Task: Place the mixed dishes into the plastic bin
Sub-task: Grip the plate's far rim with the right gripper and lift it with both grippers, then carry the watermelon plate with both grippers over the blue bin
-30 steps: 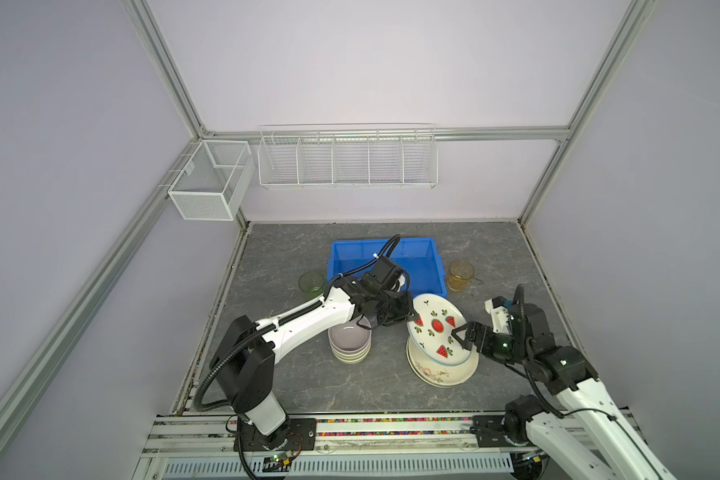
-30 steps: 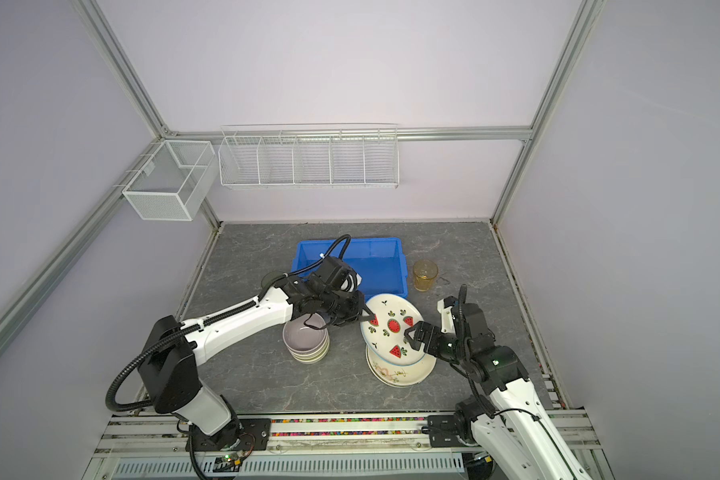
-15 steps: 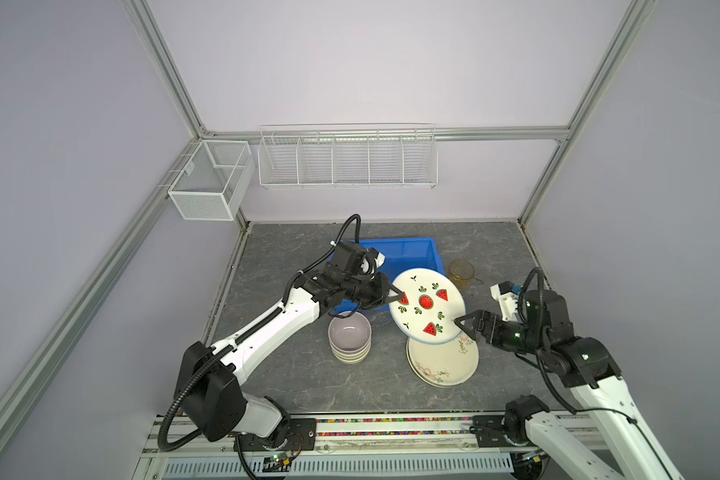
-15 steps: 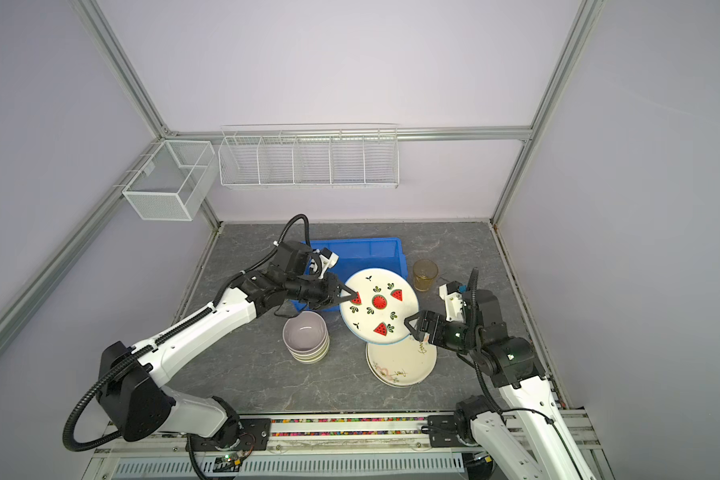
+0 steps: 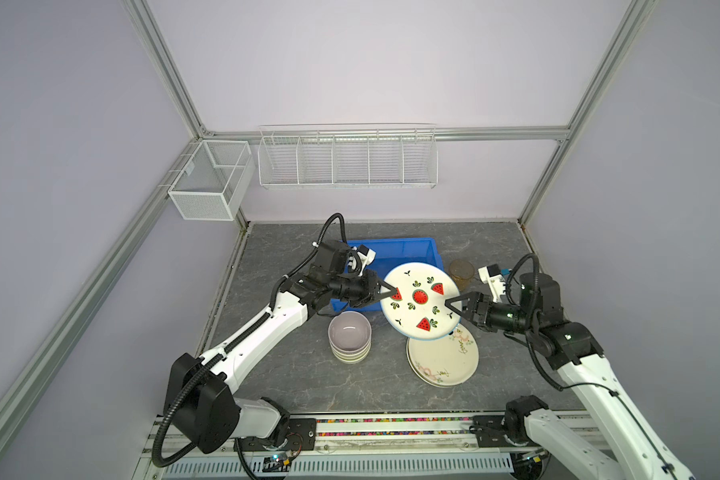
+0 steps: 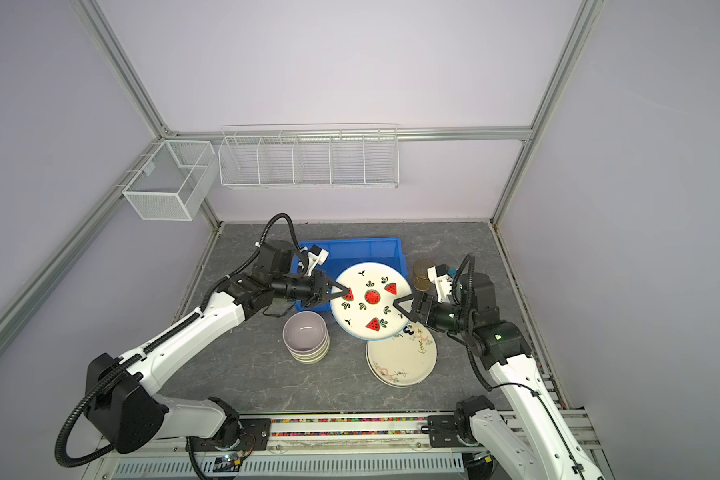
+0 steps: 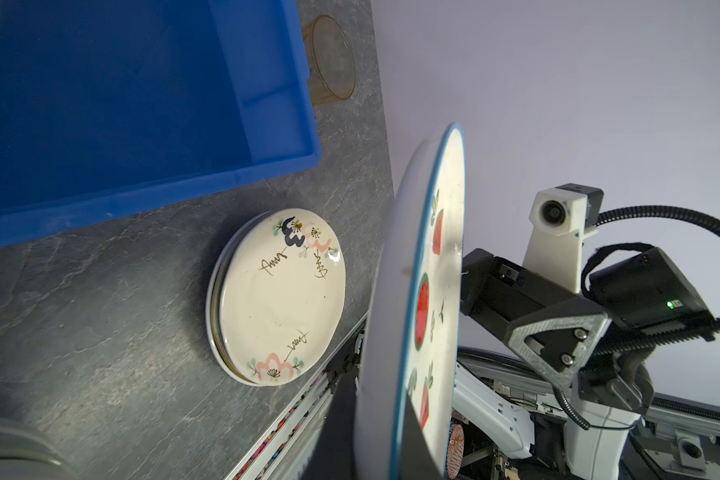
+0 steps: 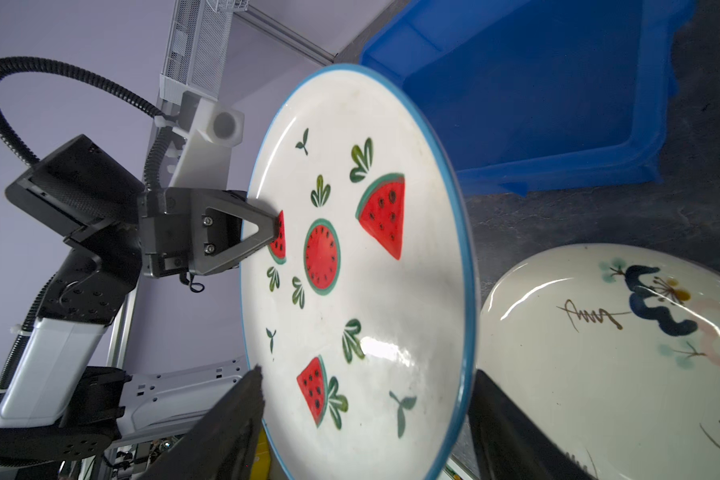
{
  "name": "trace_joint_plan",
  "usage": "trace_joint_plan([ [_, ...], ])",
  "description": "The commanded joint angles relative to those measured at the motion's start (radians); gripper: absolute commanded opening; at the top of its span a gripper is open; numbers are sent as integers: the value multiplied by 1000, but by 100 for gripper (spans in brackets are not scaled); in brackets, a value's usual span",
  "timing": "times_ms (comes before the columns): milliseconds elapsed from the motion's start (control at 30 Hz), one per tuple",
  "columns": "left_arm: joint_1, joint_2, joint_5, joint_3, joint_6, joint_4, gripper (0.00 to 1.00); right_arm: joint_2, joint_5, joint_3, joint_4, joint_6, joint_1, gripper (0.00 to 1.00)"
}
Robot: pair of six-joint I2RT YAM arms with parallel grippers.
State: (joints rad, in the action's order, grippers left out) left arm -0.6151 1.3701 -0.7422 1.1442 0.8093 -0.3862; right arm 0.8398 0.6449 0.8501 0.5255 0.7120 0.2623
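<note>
The watermelon-print plate [image 5: 418, 301] [image 6: 371, 301] hangs tilted in the air, over the near right corner of the blue plastic bin [image 5: 400, 249] [image 6: 350, 249]. My left gripper [image 5: 391, 292] [image 6: 346, 293] is shut on its left rim; the left wrist view shows that plate [image 7: 416, 311] edge-on between the fingers. My right gripper [image 5: 447, 305] [image 8: 366, 374] is open, its jaws straddling the right rim of the plate [image 8: 350, 270] with a gap on each side. Cream floral plates [image 5: 441, 361] [image 7: 279, 291] lie stacked below. A stack of bowls [image 5: 349, 336], lilac on top, stands to their left.
An amber cup [image 5: 461, 272] [image 7: 329, 58] stands just right of the bin. Two white wire baskets [image 5: 348, 158] [image 5: 208, 183] hang on the back and left walls. The bin's inside [image 7: 100, 104] shows no dishes. Metal frame posts edge the grey tabletop.
The left gripper has lifted the watermelon plate off the cream stack and carried it back toward the bin. The right gripper followed at the plate's right rim, and its jaws have narrowed.
</note>
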Motion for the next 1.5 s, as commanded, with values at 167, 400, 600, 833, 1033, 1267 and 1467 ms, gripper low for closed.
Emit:
trace_joint_plan([
  [167, 5, -33, -97, 14, 13, 133, 0, 0, 77, -37, -166, 98, -5, 69],
  [400, 5, -24, -109, 11, 22, 161, 0, 7, 99, -61, -239, 142, -5, 64],
  [600, 5, -20, -109, -6, 27, 181, 0, 17, 108, -53, -273, 158, -6, 59],
  [833, 5, -7, -101, -15, 31, 193, 0, 21, 94, -54, -283, 154, -5, 50],
  [1033, 5, -2, -89, -38, 39, 207, 0, 25, 88, -52, -292, 150, -5, 44],
  [1267, 5, 8, -82, -54, 41, 210, 0, 15, 71, -52, -301, 157, -6, 32],
  [1467, 4, 22, -70, -55, 39, 205, 0, 3, 46, -41, -291, 163, -6, 6],
])
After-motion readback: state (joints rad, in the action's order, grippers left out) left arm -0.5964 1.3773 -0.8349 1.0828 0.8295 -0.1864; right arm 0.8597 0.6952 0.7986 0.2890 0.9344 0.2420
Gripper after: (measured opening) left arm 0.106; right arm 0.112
